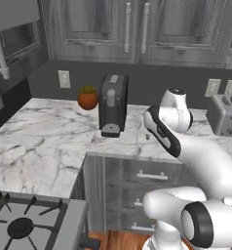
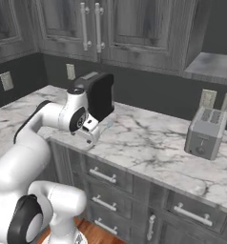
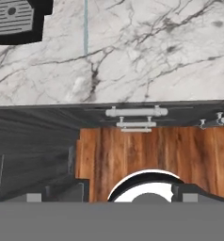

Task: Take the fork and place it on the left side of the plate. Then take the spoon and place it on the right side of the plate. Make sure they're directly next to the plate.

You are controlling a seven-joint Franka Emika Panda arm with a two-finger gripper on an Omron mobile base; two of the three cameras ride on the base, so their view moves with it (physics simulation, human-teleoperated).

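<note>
The end effector hangs over the near edge of the marble bench, just right of the black coffee machine, pointing down. Its jaws are spread wide and there is nothing between them.

On the bench just right of the coffee machine lies a thin pale sliver, running straight from near to far. It may be the fork or the spoon, but it is too slim here to make out a head. Where the plate sits I cannot tell. A toaster stands well off to the right, against the far wall.

The task looks barely begun: nothing is held, and the first pick is not yet made.

A fork should be light and stiff (no flex to worry about), but smooth metal lying flat on hard stone is slippery and sits very low. The best hold is probably across the narrow handle, around its middle where it balances, with the fingertips brought right down to the stone on either side. Gripped too near one end, it would likely swing or slip out when lifted.
</note>
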